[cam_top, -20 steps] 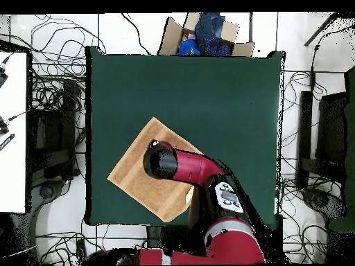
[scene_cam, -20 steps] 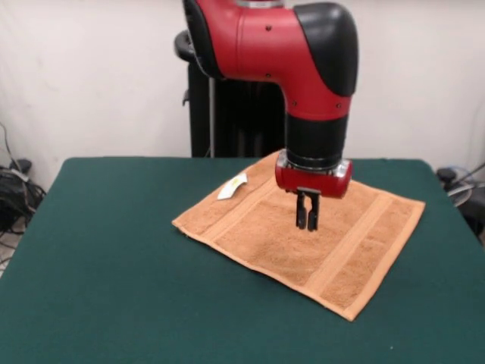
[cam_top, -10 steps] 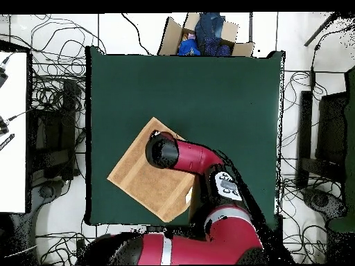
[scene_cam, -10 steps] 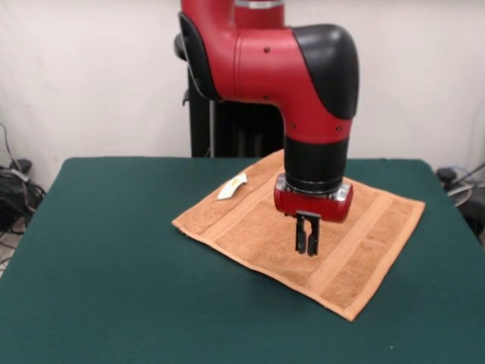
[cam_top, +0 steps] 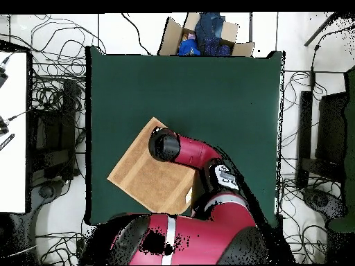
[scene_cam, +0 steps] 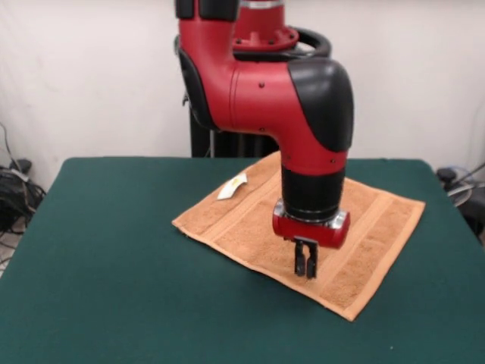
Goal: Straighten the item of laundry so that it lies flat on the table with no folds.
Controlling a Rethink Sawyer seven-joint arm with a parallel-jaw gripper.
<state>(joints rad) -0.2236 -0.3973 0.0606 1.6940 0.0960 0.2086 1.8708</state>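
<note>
1. The towel point(scene_cam: 303, 227) lay spread flat on the green table point(scene_cam: 114, 265), turned at an angle, with its white tag point(scene_cam: 233, 186) poking out at one edge.
2. The gripper point(scene_cam: 305, 270) hung right over the towel, fingers nearly together and holding nothing.

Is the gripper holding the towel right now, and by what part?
Nothing is held. The gripper hangs shut just above the towel, near its front edge; the towel lies flat.
</note>
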